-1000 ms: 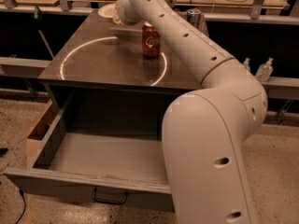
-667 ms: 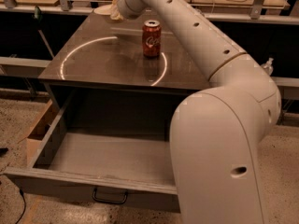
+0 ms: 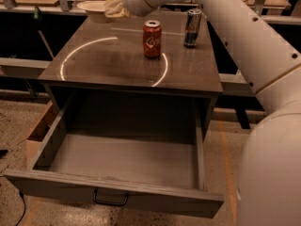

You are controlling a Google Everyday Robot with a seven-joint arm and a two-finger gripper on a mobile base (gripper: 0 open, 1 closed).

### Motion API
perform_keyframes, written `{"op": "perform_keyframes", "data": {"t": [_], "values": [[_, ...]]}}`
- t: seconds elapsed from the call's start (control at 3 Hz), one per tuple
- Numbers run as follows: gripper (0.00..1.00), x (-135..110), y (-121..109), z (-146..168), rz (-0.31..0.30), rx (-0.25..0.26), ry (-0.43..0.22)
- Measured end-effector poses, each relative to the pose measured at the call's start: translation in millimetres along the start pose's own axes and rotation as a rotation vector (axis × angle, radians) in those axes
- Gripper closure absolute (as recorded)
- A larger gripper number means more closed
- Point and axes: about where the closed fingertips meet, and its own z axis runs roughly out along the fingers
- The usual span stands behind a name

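1. My claw point(image 3: 113, 4) is up at the far left corner of the table point(image 3: 103, 65), at the very top of the view.
2. I cannot tell if my claw is spread or pressed together. A pale, crumpled shape is all I see there.
3. The thing nearest my claw is a white bowl point(image 3: 93, 9). My claw holds it up above the far left corner of the table.
4. My big white arm point(image 3: 225, 27) comes in from the right side and reaches across the far edge of the table.
5. A red soda can point(image 3: 152, 39) stands upright near the middle of the table, closer to the front edge.
6. A blue and silver can point(image 3: 192, 28) stands upright to the right of the red can, near the far right corner. The two cans are apart.
7. A bright ring of light point(image 3: 67, 59) shines on the dark table. The red can stands at the far side of the ring.
8. Under the table's front edge, a drawer point(image 3: 122, 161) is pulled wide open. It has a dark handle point(image 3: 110, 199) on its front.
9. A cardboard box point(image 3: 40, 131) sits on the floor at the left side of the drawer.
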Motion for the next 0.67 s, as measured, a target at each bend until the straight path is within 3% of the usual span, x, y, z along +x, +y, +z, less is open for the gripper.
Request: {"op": "perform_keyframes", "data": {"t": [0.33, 0.67], "values": [[1.0, -8.6, 1.1, -6.4, -0.009, 0.01, -0.04], [1.0, -8.7, 1.2, -6.3, -0.009, 0.01, -0.04]]}}
